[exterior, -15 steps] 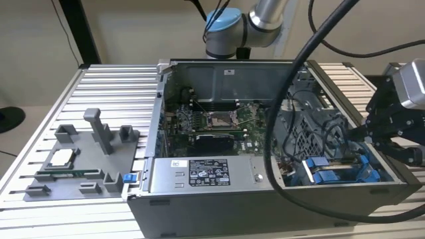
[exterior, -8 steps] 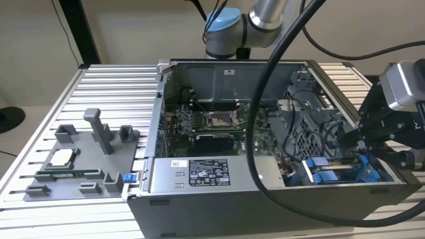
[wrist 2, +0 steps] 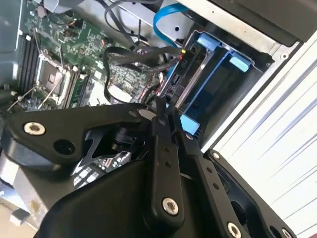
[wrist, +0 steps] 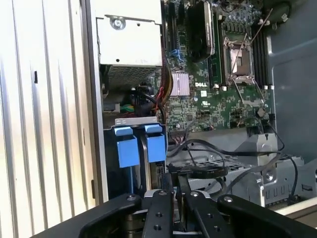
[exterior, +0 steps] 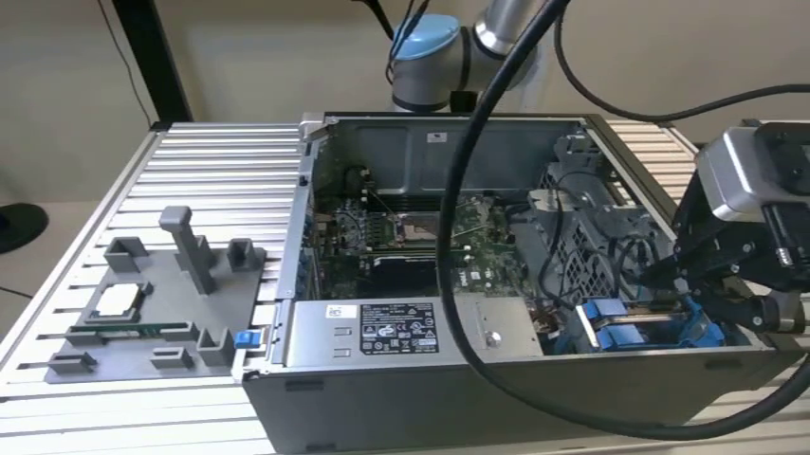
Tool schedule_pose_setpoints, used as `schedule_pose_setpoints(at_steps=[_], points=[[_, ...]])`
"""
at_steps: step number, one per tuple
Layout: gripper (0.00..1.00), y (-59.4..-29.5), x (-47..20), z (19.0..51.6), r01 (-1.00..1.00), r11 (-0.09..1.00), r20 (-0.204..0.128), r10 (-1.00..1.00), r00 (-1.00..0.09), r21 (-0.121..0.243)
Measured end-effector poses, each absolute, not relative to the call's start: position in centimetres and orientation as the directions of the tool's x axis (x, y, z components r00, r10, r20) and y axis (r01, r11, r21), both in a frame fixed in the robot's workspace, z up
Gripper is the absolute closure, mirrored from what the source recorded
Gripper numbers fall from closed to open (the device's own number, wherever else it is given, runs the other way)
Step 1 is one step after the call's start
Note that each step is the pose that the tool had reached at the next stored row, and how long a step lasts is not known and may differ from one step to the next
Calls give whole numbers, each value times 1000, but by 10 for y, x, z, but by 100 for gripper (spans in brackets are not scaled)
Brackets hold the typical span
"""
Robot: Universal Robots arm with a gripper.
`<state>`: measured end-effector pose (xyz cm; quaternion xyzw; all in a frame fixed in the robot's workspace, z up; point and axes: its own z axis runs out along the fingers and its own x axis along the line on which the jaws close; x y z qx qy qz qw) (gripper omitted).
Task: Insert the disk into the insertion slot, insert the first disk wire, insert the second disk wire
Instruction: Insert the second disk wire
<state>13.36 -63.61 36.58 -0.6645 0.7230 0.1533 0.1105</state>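
A robot gripper (wrist 2: 166,111), its black fingers drawn narrowly together, hangs over the insertion slot (wrist: 133,148) in the near corner of an open computer case (exterior: 506,379), at the exterior view's right. Bright blue tabs frame the bay, where the disk (wrist 2: 181,82) appears seated; its label cannot be made out. A white-labelled grey power-supply box (exterior: 393,327) lies beside.

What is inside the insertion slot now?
In the insertion slot, blue plastic tabs stand upright in the first wrist view. Deeper inside it is dark, and the gripper covers its near part.
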Motion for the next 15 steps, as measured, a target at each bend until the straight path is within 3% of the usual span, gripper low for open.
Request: schedule_pose_setpoints(at_steps=[5,15], points=[[100,-633,124,363,-997,70,-364,-929,-71,15],[100,-628,115,360,-987,62,-340,-940,-9,-145]])
